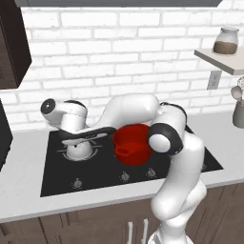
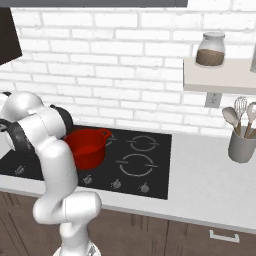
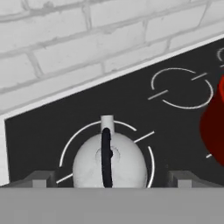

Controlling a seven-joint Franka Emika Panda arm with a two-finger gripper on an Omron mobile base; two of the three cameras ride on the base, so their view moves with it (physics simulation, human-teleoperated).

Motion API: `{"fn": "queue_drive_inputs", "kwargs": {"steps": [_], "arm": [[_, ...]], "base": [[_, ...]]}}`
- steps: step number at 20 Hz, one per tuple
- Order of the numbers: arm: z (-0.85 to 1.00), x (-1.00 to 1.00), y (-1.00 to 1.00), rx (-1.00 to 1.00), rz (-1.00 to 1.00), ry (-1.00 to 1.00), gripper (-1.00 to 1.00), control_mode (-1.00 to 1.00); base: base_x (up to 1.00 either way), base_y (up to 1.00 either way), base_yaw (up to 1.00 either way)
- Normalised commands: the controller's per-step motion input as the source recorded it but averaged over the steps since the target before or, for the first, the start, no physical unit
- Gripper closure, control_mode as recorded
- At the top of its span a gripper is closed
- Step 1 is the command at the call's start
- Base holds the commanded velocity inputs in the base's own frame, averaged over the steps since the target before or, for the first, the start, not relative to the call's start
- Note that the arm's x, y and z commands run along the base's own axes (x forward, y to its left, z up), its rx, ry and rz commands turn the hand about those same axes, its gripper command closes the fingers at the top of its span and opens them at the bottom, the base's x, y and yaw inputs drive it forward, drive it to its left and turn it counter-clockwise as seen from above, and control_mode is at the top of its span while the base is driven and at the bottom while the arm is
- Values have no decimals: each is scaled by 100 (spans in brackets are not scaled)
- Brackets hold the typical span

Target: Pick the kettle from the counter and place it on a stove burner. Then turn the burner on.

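Kettle on the stove's left-hand burner, gripper spread above it.

Nearest, the gripper point(image 3: 106, 181) hangs over the kettle point(image 3: 109, 161), its two tips standing wide apart on either side of the body, touching nothing; the tips are cut off by the lower edge. The kettle sits inside a white ring marking, the burner point(image 3: 70, 142), near the stove's point(image 1: 52, 181) left edge, spout towards the brick wall point(image 3: 65, 48). From the left base camera the arm hides only the top of the kettle point(image 1: 78, 150). Beside it, mid-stove, the red pot point(image 1: 133, 145) is partly covered by the arm. Knobs point(image 1: 125, 177) line the front edge. On the counter point(image 2: 210, 180) sits a utensil holder point(image 2: 241, 145); a jar point(image 2: 210, 50) stands on the shelf point(image 2: 215, 80). No writing is legible.
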Motion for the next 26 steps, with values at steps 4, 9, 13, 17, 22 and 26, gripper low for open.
{"fn": "queue_drive_inputs", "kwargs": {"steps": [4,9,13,17,22,26], "arm": [[1,-79,0,8,9,10,-100,-100],[-5,-62,-1,0,14,0,-100,-100],[-8,-64,-9,1,20,0,-100,-100],[-3,-74,-20,9,20,2,-100,-100],[0,-61,-27,14,17,12,-100,-100],[0,-45,-39,14,13,17,-100,-100]], "base": [[0,0,0],[0,0,0],[0,0,0],[0,0,0],[0,0,0],[0,0,0]]}}
